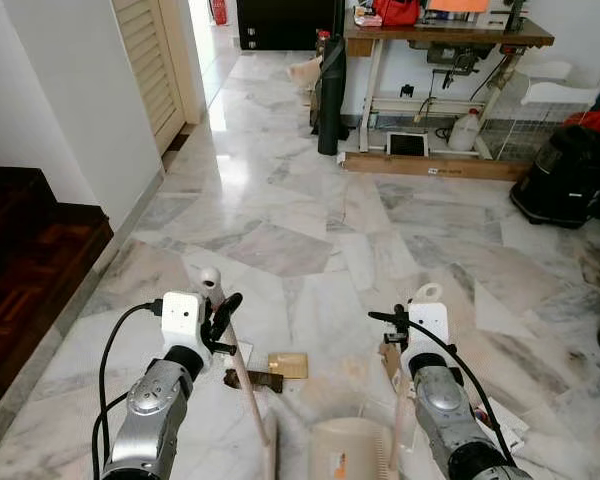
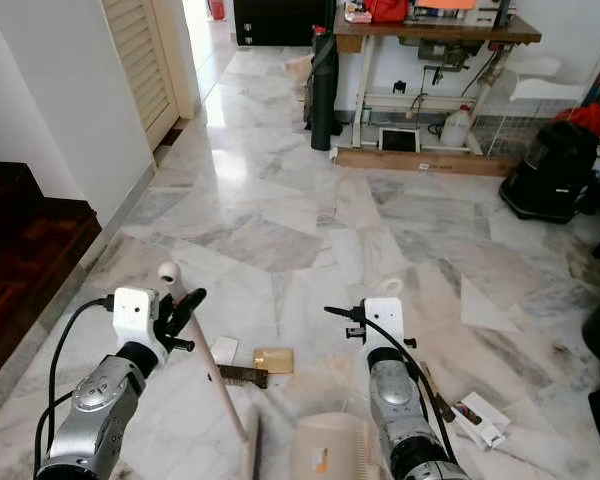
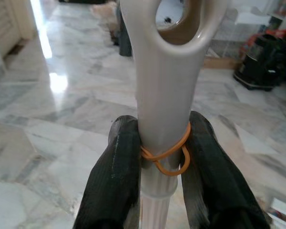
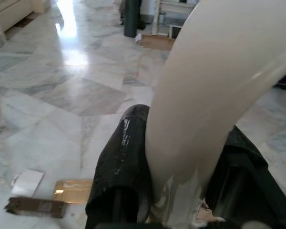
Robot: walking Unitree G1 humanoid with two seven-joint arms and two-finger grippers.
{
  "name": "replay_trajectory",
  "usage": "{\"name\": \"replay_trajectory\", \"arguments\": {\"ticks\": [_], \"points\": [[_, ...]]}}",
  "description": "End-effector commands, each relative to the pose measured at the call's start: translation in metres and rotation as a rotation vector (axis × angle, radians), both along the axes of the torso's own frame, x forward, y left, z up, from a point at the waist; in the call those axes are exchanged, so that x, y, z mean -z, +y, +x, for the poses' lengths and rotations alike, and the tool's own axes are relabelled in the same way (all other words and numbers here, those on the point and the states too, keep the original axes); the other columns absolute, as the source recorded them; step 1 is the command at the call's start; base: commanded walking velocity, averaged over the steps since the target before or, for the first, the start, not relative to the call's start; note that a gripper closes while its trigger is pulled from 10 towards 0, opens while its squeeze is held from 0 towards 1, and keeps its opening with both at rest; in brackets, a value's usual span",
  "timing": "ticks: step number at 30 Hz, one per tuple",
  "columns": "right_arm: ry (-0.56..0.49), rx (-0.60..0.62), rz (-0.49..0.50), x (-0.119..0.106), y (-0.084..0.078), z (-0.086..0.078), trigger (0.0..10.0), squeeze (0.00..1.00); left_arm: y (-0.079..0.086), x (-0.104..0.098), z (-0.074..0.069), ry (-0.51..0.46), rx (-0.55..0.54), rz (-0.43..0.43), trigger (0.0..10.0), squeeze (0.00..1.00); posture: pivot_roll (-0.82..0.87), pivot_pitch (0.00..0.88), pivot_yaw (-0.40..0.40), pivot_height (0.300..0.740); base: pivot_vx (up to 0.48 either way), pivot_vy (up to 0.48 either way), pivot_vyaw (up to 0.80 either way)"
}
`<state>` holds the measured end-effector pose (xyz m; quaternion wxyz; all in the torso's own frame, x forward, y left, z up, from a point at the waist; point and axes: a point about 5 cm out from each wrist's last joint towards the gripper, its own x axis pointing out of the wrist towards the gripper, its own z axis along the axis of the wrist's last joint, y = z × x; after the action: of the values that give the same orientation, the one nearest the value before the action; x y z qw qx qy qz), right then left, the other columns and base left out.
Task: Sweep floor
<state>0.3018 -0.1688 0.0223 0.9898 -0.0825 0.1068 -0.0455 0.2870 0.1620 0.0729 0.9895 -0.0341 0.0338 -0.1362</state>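
Marble floor [image 1: 280, 190], sweeping set-up: both tools in hand, litter ahead of the dustpan.

Left gripper [image 3: 164, 157] is pinched on the broom handle [image 1: 242, 372] just below its hanging loop, a rubber band [image 3: 168, 157] ringing the shaft at the fingers, apparently for grip. Right gripper [image 4: 181, 181] is clamped on the dustpan handle [image 4: 214, 90], holding the dustpan [image 1: 352, 447] low and mouth-forward between the arms. Scraps lie just beyond it: a tan card [image 1: 288, 365], a dark strip [image 1: 254, 380] and a white piece [image 2: 223, 350]. The broom head is cut off at the frame edge, probably resting near the pan.
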Motion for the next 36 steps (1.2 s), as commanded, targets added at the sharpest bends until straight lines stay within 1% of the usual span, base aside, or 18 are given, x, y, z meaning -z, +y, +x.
{"name": "replay_trajectory", "arguments": {"ticks": [1, 7, 10, 14, 16, 18, 19, 21, 23, 25, 28, 31, 32, 33, 36], "points": [[-0.054, 0.003, -0.002, -0.011, 0.001, 0.009, 10.0, 0.0, 0.002, -0.01, 0.002, -0.028, 0.02, -0.005, 10.0, 0.0, 0.13, 0.0, 0.018, 0.74, 0.0, 0.0, 0.0], [-0.045, 0.001, -0.007, -0.01, 0.002, 0.009, 10.0, 0.0, 0.001, -0.006, -0.001, 0.022, 0.083, -0.011, 10.0, 0.0, 0.14, 0.0, 0.02, 0.74, 0.0, 0.0, 0.0], [-0.043, 0.004, -0.009, -0.01, 0.002, 0.009, 10.0, 0.0, 0.001, -0.008, -0.001, 0.023, 0.105, -0.008, 10.0, 0.0, 0.14, 0.0, 0.021, 0.74, 0.0, 0.0, 0.0], [-0.045, 0.009, -0.012, -0.011, 0.002, 0.01, 10.0, 0.0, 0.009, -0.026, 0.003, -0.062, 0.054, -0.001, 10.0, 0.0, 0.14, 0.0, 0.023, 0.74, 0.0, 0.0, 0.0], [-0.044, 0.01, -0.012, -0.011, 0.002, 0.01, 10.0, 0.0, 0.01, -0.033, 0.005, -0.09, 0.048, -0.001, 10.0, 0.0, 0.14, 0.0, 0.023, 0.74, 0.0, 0.0, 0.0], [-0.042, 0.01, -0.01, -0.011, 0.002, 0.01, 10.0, 0.0, 0.012, -0.049, 0.006, -0.145, 0.048, -0.013, 10.0, 0.0, 0.14, 0.0, 0.022, 0.74, 0.0, 0.0, 0.0], [-0.042, 0.01, -0.01, -0.011, 0.002, 0.01, 10.0, 0.0, 0.012, -0.049, 0.006, -0.145, 0.048, -0.013, 10.0, 0.0, 0.14, 0.0, 0.022, 0.74, 0.0, 0.0, 0.0], [-0.04, 0.01, -0.012, -0.011, 0.002, 0.011, 10.0, 0.0, 0.014, -0.064, 0.007, -0.197, 0.036, -0.031, 10.0, 0.0, 0.14, 0.0, 0.021, 0.74, 0.0, 0.0, 0.0], [-0.039, 0.011, -0.013, -0.011, 0.002, 0.011, 10.0, 0.0, 0.016, -0.07, 0.008, -0.228, 0.025, -0.026, 10.0, 0.0, 0.14, 0.0, 0.021, 0.74, 0.0, 0.0, 0.0], [-0.038, 0.011, -0.014, -0.011, 0.002, 0.011, 10.0, 0.0, 0.017, -0.078, 0.009, -0.272, 0.012, 0.011, 10.0, 0.0, 0.14, 0.0, 0.02, 0.74, 0.0, 0.0, 0.0], [-0.04, 0.012, -0.014, -0.012, 0.001, 0.011, 10.0, 0.0, 0.016, -0.081, 0.011, -0.3, 0.001, 0.057, 10.0, 0.0, 0.13, 0.0, 0.019, 0.74, 0.0, 0.0, 0.0], [-0.041, 0.012, -0.014, -0.012, 0.001, 0.011, 10.0, 0.0, 0.015, -0.08, 0.011, -0.314, -0.011, 0.1, 10.0, 0.0, 0.13, 0.0, 0.018, 0.74, 0.0, 0.0, 0.0], [-0.042, 0.011, -0.015, -0.012, 0.001, 0.011, 10.0, 0.0, 0.013, -0.076, 0.011, -0.32, -0.013, 0.157, 10.0, 0.0, 0.13, 0.0, 0.017, 0.74, 0.0, 0.0, 0.0], [-0.042, 0.011, -0.016, -0.012, 0.0, 0.011, 10.0, 0.0, 0.011, -0.072, 0.011, -0.321, -0.016, 0.192, 10.0, 0.0, 0.13, 0.0, 0.014, 0.74, 0.0, 0.0, 0.0], [-0.042, 0.01, -0.017, -0.012, 0.0, 0.011, 10.0, 0.0, 0.01, -0.067, 0.012, -0.318, -0.017, 0.215, 10.0, 0.0, 0.13, 0.0, 0.014, 0.74, 0.0, 0.0, 0.0]]}}
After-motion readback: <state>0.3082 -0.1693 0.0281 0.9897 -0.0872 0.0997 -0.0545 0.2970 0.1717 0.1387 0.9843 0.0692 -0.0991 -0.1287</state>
